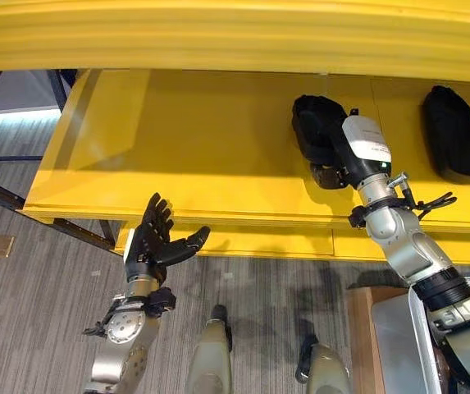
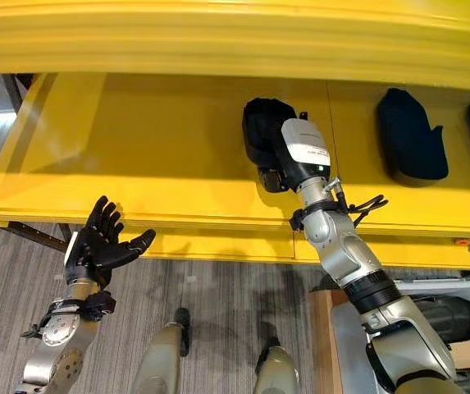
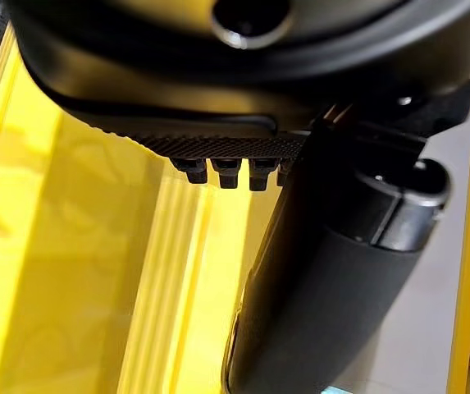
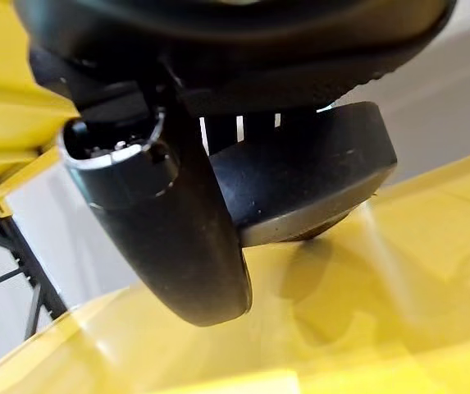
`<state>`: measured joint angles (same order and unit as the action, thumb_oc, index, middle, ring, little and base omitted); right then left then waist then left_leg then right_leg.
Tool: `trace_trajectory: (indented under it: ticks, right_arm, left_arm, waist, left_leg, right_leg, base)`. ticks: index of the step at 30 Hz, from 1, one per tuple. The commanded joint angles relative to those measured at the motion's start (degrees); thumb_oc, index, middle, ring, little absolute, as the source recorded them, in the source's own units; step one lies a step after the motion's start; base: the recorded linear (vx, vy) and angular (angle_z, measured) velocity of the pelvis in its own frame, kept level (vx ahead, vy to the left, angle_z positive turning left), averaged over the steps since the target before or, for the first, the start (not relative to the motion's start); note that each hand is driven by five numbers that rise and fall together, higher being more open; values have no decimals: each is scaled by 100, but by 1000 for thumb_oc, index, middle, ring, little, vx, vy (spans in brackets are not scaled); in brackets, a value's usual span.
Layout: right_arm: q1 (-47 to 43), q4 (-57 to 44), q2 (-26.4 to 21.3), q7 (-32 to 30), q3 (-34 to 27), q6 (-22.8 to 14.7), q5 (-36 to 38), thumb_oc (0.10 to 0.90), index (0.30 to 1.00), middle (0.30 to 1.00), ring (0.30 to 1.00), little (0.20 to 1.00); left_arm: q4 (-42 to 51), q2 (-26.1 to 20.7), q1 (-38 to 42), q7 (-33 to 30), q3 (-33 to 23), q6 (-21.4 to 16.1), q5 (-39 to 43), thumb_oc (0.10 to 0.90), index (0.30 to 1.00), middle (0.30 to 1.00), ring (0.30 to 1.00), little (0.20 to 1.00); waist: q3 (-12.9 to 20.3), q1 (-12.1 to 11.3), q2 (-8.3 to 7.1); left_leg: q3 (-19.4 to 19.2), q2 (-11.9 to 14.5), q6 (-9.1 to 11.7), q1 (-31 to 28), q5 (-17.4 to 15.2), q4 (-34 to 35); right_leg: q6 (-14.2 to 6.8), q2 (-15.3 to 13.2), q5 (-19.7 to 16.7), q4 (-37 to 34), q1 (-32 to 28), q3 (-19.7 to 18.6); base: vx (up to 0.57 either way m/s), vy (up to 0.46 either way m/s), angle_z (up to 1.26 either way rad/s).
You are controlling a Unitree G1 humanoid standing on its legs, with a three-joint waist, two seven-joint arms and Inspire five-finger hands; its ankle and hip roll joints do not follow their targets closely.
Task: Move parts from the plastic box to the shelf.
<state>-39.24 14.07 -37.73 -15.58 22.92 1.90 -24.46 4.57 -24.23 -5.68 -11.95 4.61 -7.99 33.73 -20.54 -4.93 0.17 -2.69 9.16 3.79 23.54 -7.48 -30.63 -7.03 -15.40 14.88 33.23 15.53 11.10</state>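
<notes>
Yellow shelf (image 1: 177,148): right hand (image 4: 185,238) grips a black part (image 4: 308,180); left hand (image 1: 157,238) hangs released.

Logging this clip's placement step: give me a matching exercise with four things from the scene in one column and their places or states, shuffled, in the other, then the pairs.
Things:
1. left hand
2. right hand
3. black part by the right hand
4. second black part

Places or states:
A. lying alone on the yellow shelf, further to the robot's right
B. fingers spread, holding nothing, in front of the shelf's edge
C. reached over the shelf, holding a part
D. above the shelf, in the right hand's fingers

Pairs: 1-B, 2-C, 3-D, 4-A
</notes>
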Motion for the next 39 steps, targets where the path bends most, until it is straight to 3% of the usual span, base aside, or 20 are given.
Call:
trace_trajectory:
  ticks: [1, 12, 28, 29, 30, 31, 39]
  right_arm:
    - [-1075, -77, -250, -715, -159, -161, 170, 400, 300, 300, 300, 300]
    - [-1531, 363, -354, -807, 4, -126, 317, 400, 300, 300, 300, 300]
    - [-2316, 1011, -490, -637, 689, -99, 104, 400, 300, 300, 300, 300]
    - [-2385, 1066, -520, -576, 774, -86, 65, 400, 300, 300, 300, 300]
    - [-2426, 1082, -540, -558, 818, -79, 38, 400, 300, 300, 300, 300]
    - [-2460, 1102, -555, -535, 866, -76, 4, 400, 300, 300, 300, 300]
    - [-2577, 1223, -507, -486, 1015, -69, -35, 400, 300, 300, 300, 300]
  left_arm:
    - [712, -333, 101, 65, -140, -666, 139, 900, 1000, 1000, 1000, 1000]
    - [782, -495, 206, 111, -59, -691, 184, 900, 1000, 1000, 1000, 1000]
    - [827, -609, 272, 82, -52, -798, 227, 900, 1000, 1000, 1000, 1000]
    - [836, -631, 273, 79, -53, -796, 222, 900, 1000, 1000, 1000, 1000]
    - [834, -632, 282, 71, -52, -800, 225, 900, 1000, 1000, 1000, 1000]
    - [830, -632, 273, 66, -50, -799, 226, 900, 1000, 1000, 1000, 1000]
    - [815, -622, 314, 15, -52, -831, 208, 900, 1000, 1000, 1000, 1000]
  waist:
    - [474, 15, -79]
    - [474, 41, -108]
    - [322, -139, -68]
    - [308, -165, -68]
    - [282, -168, -65]
    - [287, -174, -69]
    - [220, -208, -75]
  left_leg:
    - [46, 353, -125, -88, -628, -613]
    - [68, 261, -138, 51, -670, -663]
    - [191, 168, -148, 243, -641, -681]
    - [234, 156, -110, 219, -775, -728]
    - [212, 146, -154, 273, -646, -689]
    - [238, 140, -115, 229, -779, -720]
    - [277, 126, -131, 328, -794, -771]
  right_leg:
    - [270, 125, 212, 500, 269, -170]
    - [320, 71, 259, 534, 372, -172]
    - [367, 51, 280, 555, 434, -87]
    - [324, 52, 387, 603, 411, -109]
    - [367, 39, 286, 578, 464, -76]
    - [327, 48, 396, 615, 425, -115]
    - [338, 59, 403, 665, 514, -120]
  base:
    - [-44, -23, -7]
    - [-2, 0, -1]
    - [8, -8, 4]
    - [0, 0, 0]
    - [86, -16, 5]
    - [9, 2, 7]
    - [8, -5, 7]
